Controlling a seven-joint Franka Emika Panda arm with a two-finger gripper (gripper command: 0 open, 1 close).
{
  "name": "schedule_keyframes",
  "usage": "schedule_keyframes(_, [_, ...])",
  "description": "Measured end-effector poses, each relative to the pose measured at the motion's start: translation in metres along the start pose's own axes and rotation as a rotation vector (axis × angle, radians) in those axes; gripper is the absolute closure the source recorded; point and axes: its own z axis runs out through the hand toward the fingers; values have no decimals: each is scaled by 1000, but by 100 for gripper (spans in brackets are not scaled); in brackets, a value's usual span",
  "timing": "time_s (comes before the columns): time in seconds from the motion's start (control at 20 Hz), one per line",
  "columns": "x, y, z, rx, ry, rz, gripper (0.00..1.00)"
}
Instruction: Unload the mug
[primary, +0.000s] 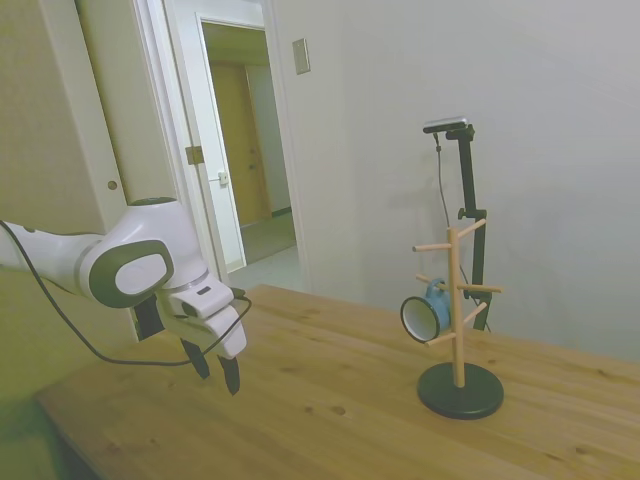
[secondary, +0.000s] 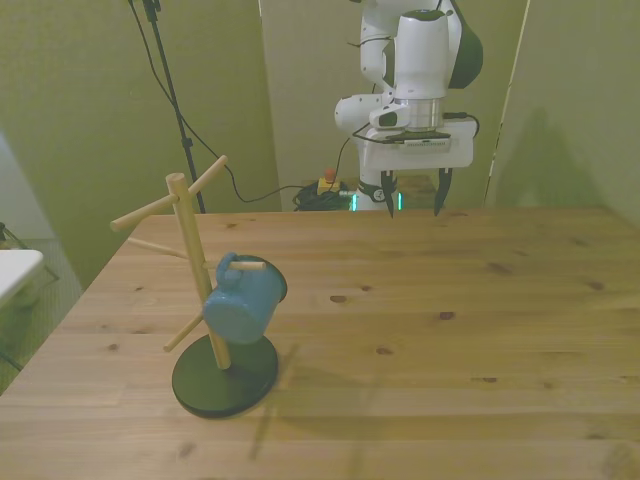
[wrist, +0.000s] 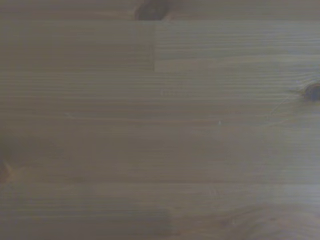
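While mug (secondary: 241, 300) hangs by handle on peg stand (secondary: 198, 270) near bench's corner at front view's lower left, I log gripper (secondary: 412, 193) open, empty, well apart over far edge.

The mug (secondary: 241, 301) is light blue-teal outside and white inside with a thin dark rim, as the side view (primary: 424, 314) shows, and it hangs on a pale natural-wood peg stand (secondary: 193, 262) with a round black base (secondary: 225, 377). The table (secondary: 450, 330) is warm honey-coloured wood with streaky grain and dark brown knots, which the wrist view (wrist: 160, 120) shows as dull brown planks. The arm (primary: 130, 262) is white with grey panels, and the gripper (secondary: 411, 197) has a white body with black fingers (secondary: 439, 193).
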Motion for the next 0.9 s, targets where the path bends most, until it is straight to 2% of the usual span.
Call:
schedule_keyframes(0.15, [3,-1,0,9,6,-6,0])
schedule_keyframes(0.3, [28,-9,-9,60,75,25,0])
schedule_keyframes(0.65, [115,-10,-32,97,205,137,0])
schedule_keyframes(0.9, [172,-25,-41,136,310,147,0])
